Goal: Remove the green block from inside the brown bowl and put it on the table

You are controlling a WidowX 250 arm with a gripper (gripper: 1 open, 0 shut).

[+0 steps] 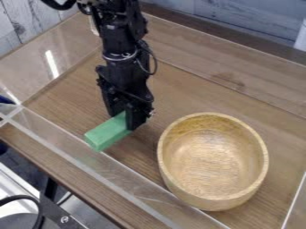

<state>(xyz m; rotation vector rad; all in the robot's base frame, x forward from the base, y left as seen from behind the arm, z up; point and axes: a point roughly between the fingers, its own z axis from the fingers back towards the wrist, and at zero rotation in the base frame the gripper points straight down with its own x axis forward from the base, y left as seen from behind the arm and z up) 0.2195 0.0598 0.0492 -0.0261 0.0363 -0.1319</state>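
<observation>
On the wood-grain counter [216, 67], we see the green block [106, 134], a small matte rectangular bar, held outside the brown bowl [214, 159], its far end tucked under the black hand [129, 118]. The hand points straight down with its jaws closed on that end of the block. The bowl, round and shallow, shows pale wood with fine grain rings and a thick smooth rim; it stands near the block, to the right of the hand and apart from it, and we see nothing inside it. The arm [116, 40] rising behind the hand is black and jointed, with cables along it. A low clear acrylic wall [84, 161] runs along the counter's near edge, just beside the block, catching glare. Beyond the far edge we make out whitish plank-like boards [24, 22], too blurred to read further.
</observation>
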